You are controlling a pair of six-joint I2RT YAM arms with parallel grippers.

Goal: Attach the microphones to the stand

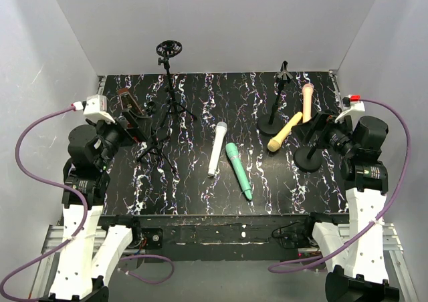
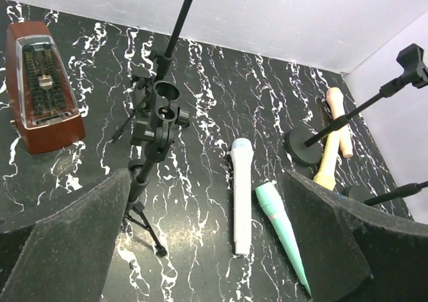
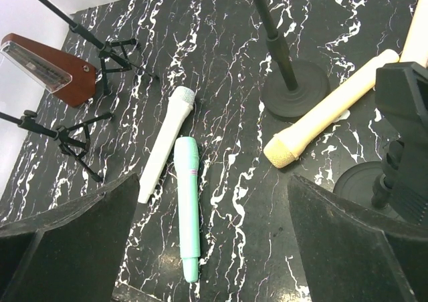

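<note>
Well, from above I see the white microphone (image 1: 217,148), mint microphone (image 1: 239,170), yellow microphone (image 1: 285,131) and pink microphone (image 1: 307,101) all lying on the table (image 1: 200,101), so every one is still to attach. In the left wrist view, my left gripper (image 2: 206,182) is spread and empty. In the right wrist view, my right gripper (image 3: 214,182) is spread and empty too.

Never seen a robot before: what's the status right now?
Both jaws open, empty. White, green, yellow, pink microphones lie flat, none on stands. Nothing blocking them.

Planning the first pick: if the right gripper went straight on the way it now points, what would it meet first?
Probably the mint microphone, lying flat on the table ahead of the right gripper, though depth is unclear.
</note>
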